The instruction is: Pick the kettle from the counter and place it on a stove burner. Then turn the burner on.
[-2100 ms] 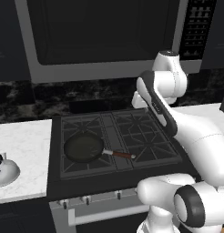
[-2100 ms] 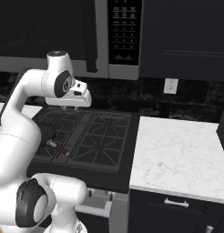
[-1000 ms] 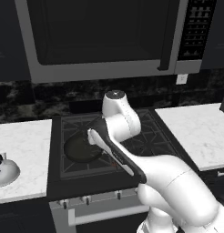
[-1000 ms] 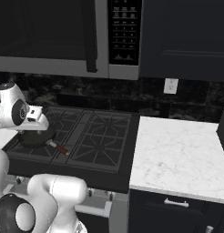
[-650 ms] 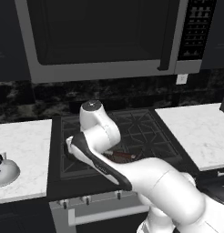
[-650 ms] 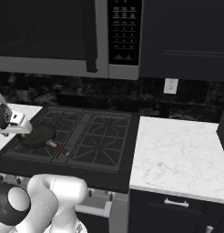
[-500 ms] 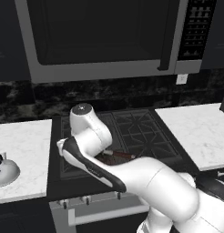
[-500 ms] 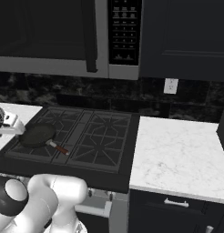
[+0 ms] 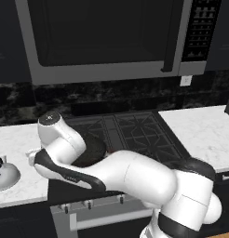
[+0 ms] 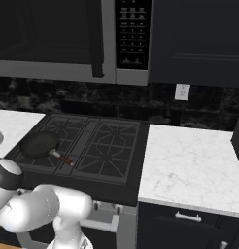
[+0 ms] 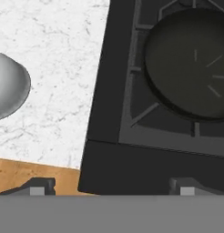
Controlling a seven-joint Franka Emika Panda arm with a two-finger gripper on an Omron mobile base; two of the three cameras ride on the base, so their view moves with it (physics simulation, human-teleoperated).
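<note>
We see the counter (image 11: 63, 54) and dark cooktop (image 11: 127, 150) beneath the gripper (image 11: 111, 186), whose jaws stand wide apart, holding nothing. The frying pan (image 11: 191, 63) lies ahead to the gripper's right (on a burner grate); the kettle (image 11: 7, 86) sits on the counter ahead to its left.

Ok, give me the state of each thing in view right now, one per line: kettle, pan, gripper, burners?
Squat silver-white kettle: upright on the white marble counter, not gripped.
Black frying pan with reddish-brown handle: sitting on a left stove burner grate.
Gripper: open, empty, above the edge where counter meets cooktop.
Right-hand stove burners: bare, no flame visible.
Microwave above: door shut.
</note>
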